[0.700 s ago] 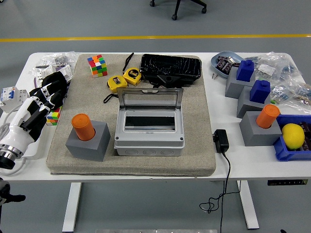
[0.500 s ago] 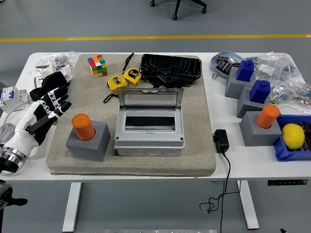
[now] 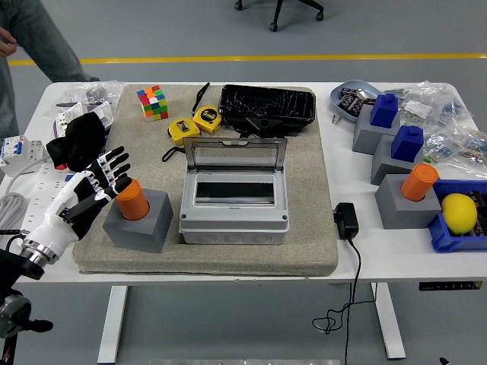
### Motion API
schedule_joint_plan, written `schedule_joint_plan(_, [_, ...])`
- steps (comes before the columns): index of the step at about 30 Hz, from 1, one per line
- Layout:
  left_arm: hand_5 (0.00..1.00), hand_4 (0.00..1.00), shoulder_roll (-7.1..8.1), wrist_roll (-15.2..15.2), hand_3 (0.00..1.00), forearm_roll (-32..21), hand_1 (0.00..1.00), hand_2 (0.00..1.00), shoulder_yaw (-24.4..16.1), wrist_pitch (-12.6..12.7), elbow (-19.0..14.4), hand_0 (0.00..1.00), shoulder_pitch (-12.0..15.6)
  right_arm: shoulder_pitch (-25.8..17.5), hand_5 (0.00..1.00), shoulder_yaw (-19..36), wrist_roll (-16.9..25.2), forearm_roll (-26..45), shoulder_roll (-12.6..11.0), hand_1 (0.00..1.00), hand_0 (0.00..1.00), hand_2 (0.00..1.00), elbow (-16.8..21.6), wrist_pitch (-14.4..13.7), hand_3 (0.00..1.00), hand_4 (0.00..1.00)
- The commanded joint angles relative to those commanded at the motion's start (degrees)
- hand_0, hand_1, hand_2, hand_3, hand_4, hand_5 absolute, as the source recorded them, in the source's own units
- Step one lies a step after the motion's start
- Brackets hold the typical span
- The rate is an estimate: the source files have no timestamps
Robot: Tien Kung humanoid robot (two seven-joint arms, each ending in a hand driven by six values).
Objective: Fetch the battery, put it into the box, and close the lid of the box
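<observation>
Left hand (image 3: 97, 185) reaches in from the lower left, fingers spread and holding nothing, fingertips (image 3: 120, 158) just left of the orange battery (image 3: 132, 199). Whether they touch it cannot be told.

The battery stands upright in a grey holder (image 3: 138, 221) on the front-left part of the mat (image 3: 304, 228). The holder's front edge sits near the mat's front edge. A narrow strip of bare mat separates holder and box (image 3: 234, 207).

The box sits mid-mat, lid (image 3: 237, 156) raised and leaning back, its interior open from above. Bare mat lies to the box's right, up to the mat's right edge.

Behind the box: two yellow tapes (image 3: 194, 124), a black tray (image 3: 267, 108), and a cube (image 3: 153, 102) at the mat's far-left corner.

Left of the mat, on the table (image 3: 228, 266): a black glove (image 3: 78, 139), bags and a breaker (image 3: 17, 150) near the table's left edge.

Right of the mat: a black adapter (image 3: 346, 220) with its cord hanging over the near edge, grey blocks with blue caps (image 3: 396, 125), a second orange cylinder (image 3: 418, 182) in a grey block, and a lemon (image 3: 459, 212) in a blue bin (image 3: 449, 236) at the right edge.

A person (image 3: 30, 38) stands at the far-left corner.
</observation>
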Motion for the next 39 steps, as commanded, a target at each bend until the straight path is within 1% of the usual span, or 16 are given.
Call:
schedule_joint_plan(3, [0.286,0.998,0.04,-0.02,0.987,0.64,0.998,0.998,0.60,1.09,-0.24,0.998,0.03,0.06,0.998,0.13,-0.01,0.04,-0.03,0.810,0.819,0.785,0.00,0.03,0.788,0.998])
schedule_joint_plan(4, [0.078,0.998,-0.01,-0.13,0.979,1.02,0.998,0.998,0.78,1.69,-0.32,0.998,0.01,0.07,0.998,0.23,-0.02,0.16,-0.03,0.810,0.819,0.784,-0.03,0.07,0.785,0.998])
schedule_joint_plan(6, [0.078,0.998,-0.09,-0.26,0.979,1.73,0.998,0.998,1.02,2.64,-0.45,0.998,-0.06,0.08,0.998,0.32,-0.04,0.26,-0.03,0.810,0.819,0.784,-0.05,0.10,0.785,0.998])
schedule_joint_plan(9, [0.078,0.998,-0.03,-0.30,0.979,2.61,0.998,0.998,1.40,3.39,-0.61,0.998,-0.16,0.11,0.998,0.37,-0.03,0.30,-0.03,0.810,0.819,0.784,-0.07,0.10,0.785,0.998])
schedule_joint_plan(10, [0.023,0.998,0.01,-0.32,0.969,2.92,0.998,0.998,1.54,3.62,-0.66,0.998,-0.17,0.13,0.998,0.42,-0.02,0.30,-0.03,0.809,0.818,0.782,-0.07,0.10,0.783,0.998])
schedule_joint_plan(15, [0.023,0.998,0.00,-0.35,0.969,3.50,0.998,0.998,2.26,3.98,-0.70,0.998,-0.11,0.14,0.998,0.80,-0.07,0.19,0.02,0.809,0.818,0.782,-0.07,0.08,0.783,0.998])
schedule_joint_plan(16, [0.002,0.998,-0.03,-0.39,0.964,3.49,0.998,0.998,2.47,4.09,-0.67,0.998,-0.10,0.13,0.998,0.82,-0.09,0.19,0.03,0.809,0.817,0.778,-0.08,0.07,0.781,0.998])
schedule_joint_plan(20, [0.002,0.998,-0.12,-0.56,0.964,3.57,0.998,0.998,2.95,4.50,-0.63,0.998,-0.12,0.19,0.998,0.91,-0.19,0.17,0.04,0.809,0.817,0.778,-0.05,0.05,0.781,0.998])
schedule_joint_plan(21, [0.002,0.998,-0.11,-0.60,0.942,3.56,0.998,0.998,3.07,4.59,-0.64,0.998,-0.13,0.21,0.998,0.95,-0.21,0.17,0.05,0.809,0.816,0.778,-0.07,0.05,0.779,0.998])
schedule_joint_plan(26, [0.002,0.998,-0.06,-0.73,0.942,3.55,0.998,0.998,3.71,5.12,-0.58,0.998,-0.14,0.23,0.998,1.19,-0.25,0.27,0.08,0.809,0.816,0.778,-0.09,0.06,0.779,0.998])
schedule_joint_plan(27, [0.002,0.998,-0.09,-0.75,0.810,3.53,0.973,0.864,3.83,5.25,-0.54,0.998,-0.17,0.22,0.998,1.25,-0.26,0.30,0.09,0.809,0.815,0.778,-0.10,0.06,0.780,0.998])
schedule_joint_plan(32, [0.002,0.998,0.06,-0.41,0.810,4.39,0.973,0.864,4.64,4.88,-0.41,0.998,-0.13,0.18,0.998,1.26,-0.34,0.41,0.07,0.809,0.815,0.778,-0.14,0.04,0.780,0.998])
schedule_joint_plan(33, [0.002,0.998,0.06,-0.40,0.707,4.42,0.913,0.759,4.82,4.93,-0.34,0.939,-0.09,0.17,0.998,1.28,-0.34,0.43,0.07,0.808,0.816,0.777,-0.15,0.05,0.778,0.998])
schedule_joint_plan(39, [0.002,0.998,-0.01,-0.70,0.707,4.20,0.913,0.759,5.43,5.85,-0.13,0.939,0.06,0.05,0.998,1.19,-0.35,0.49,0.05,0.808,0.816,0.777,-0.13,0.08,0.778,0.998])
